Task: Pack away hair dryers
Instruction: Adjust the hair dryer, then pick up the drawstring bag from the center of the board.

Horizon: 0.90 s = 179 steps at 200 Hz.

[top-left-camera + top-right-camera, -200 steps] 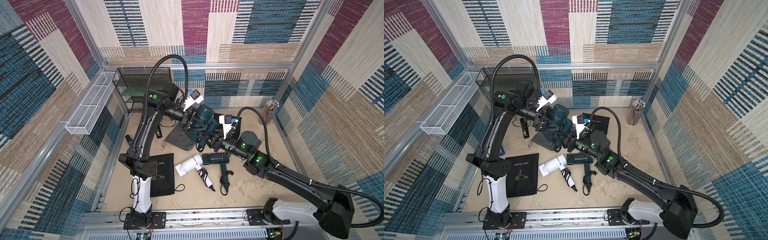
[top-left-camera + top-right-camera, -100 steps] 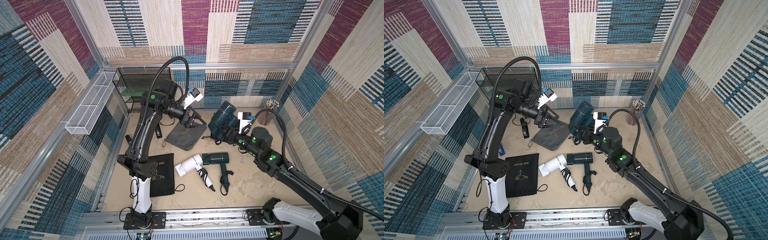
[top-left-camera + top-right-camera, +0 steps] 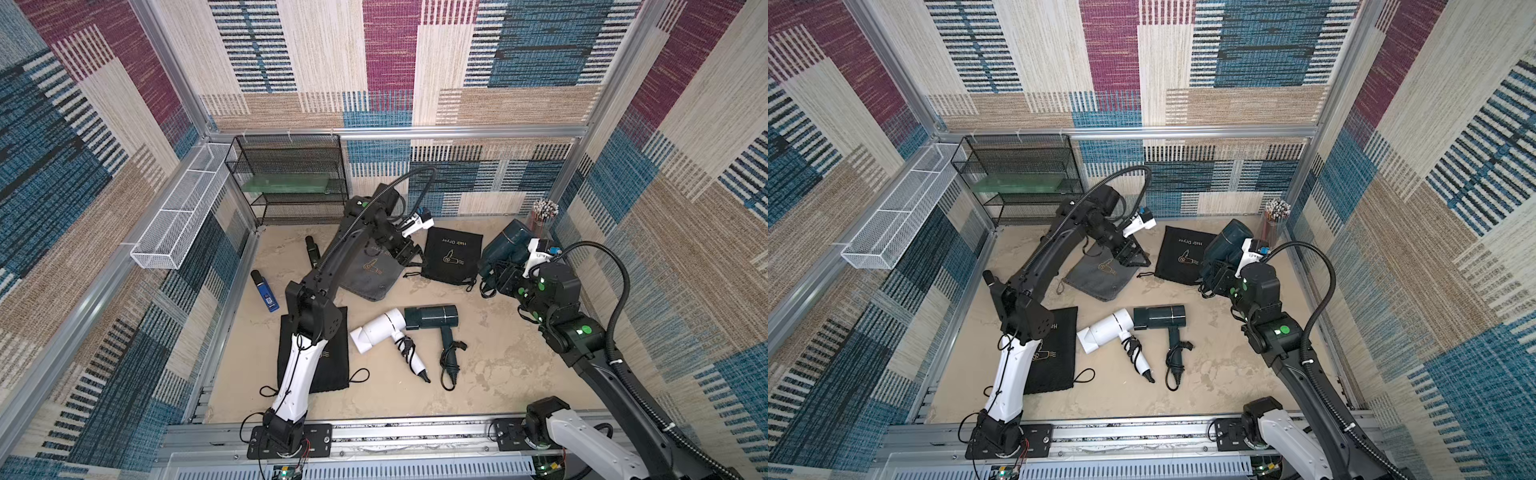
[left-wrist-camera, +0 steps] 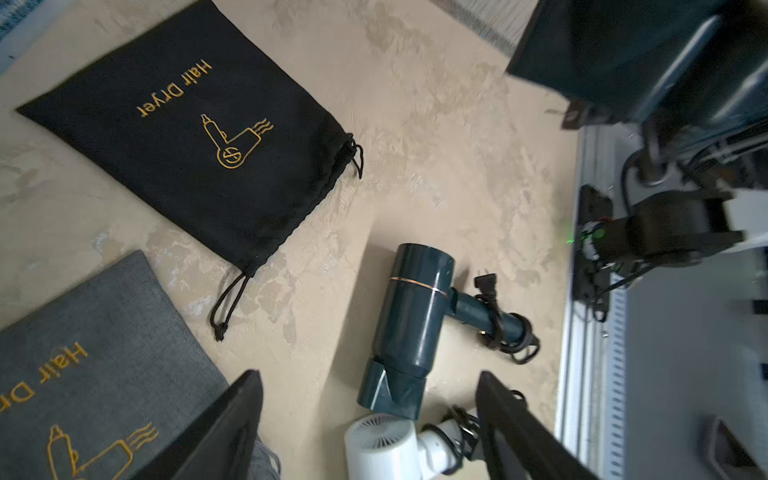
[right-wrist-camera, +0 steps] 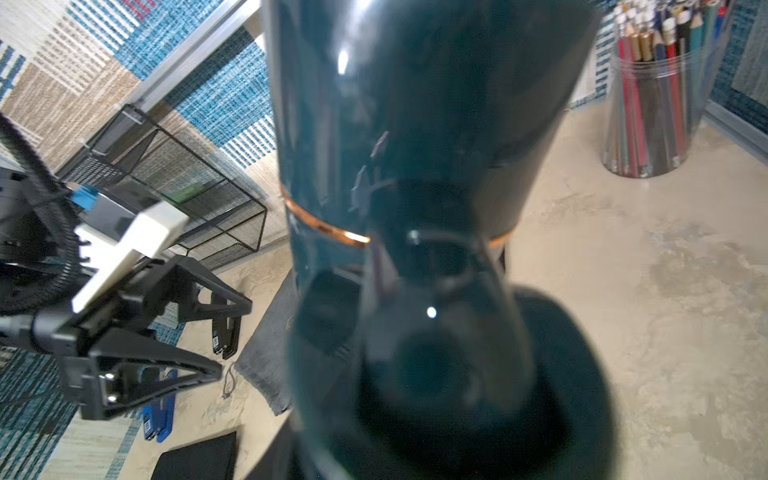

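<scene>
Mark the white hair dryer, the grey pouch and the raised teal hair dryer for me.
white hair dryer [image 3: 377, 331]: in a top view, middle of its barrel.
grey pouch [image 3: 374, 281]: in a top view, bare fabric below the printed logo.
raised teal hair dryer [image 3: 509, 240]: in a top view, side of its barrel.

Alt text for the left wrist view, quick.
The left claw, open and empty, faces a teal hair dryer lying on the table next to a white hair dryer. A black pouch and a grey pouch lie flat nearby; a second teal hair dryer, held aloft, fills one corner.
</scene>
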{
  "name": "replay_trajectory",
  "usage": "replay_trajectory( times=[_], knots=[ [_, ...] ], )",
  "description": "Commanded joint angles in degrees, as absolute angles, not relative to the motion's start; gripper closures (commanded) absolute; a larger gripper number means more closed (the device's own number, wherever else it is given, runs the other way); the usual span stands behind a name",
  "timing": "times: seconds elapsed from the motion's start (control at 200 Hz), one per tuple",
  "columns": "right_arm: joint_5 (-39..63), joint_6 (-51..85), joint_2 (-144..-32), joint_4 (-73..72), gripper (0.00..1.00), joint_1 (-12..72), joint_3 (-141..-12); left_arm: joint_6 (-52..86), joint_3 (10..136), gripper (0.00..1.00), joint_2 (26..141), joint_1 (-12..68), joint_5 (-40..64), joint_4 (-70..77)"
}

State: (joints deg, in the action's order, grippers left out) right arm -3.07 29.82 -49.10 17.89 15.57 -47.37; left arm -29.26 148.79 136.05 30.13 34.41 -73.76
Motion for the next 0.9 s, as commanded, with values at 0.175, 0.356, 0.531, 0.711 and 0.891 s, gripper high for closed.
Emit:
replay_trajectory(
  times=[0.175,0.356,0.531,0.711,0.891],
  knots=[
    [-3.9,29.9,-48.5,16.0,1.00,14.9,-46.3,-43.6,153.6,0.20,146.7,35.5,19.9,-65.8],
    [-2.8,30.3,-48.0,16.3,1.00,14.8,-45.7,-49.6,152.4,0.21,149.5,37.1,17.1,-60.5],
    [-2.0,30.9,-46.9,16.4,1.00,14.8,-44.2,-54.1,152.4,0.16,151.9,37.3,16.2,-58.3],
    [-1.8,30.9,-45.1,15.0,1.00,14.8,-42.0,-56.4,151.6,0.27,153.5,37.1,13.7,-57.1],
    [-2.1,31.1,-44.4,15.5,1.00,14.8,-42.0,-57.5,150.9,0.27,154.3,37.1,12.7,-55.3]
  ],
)
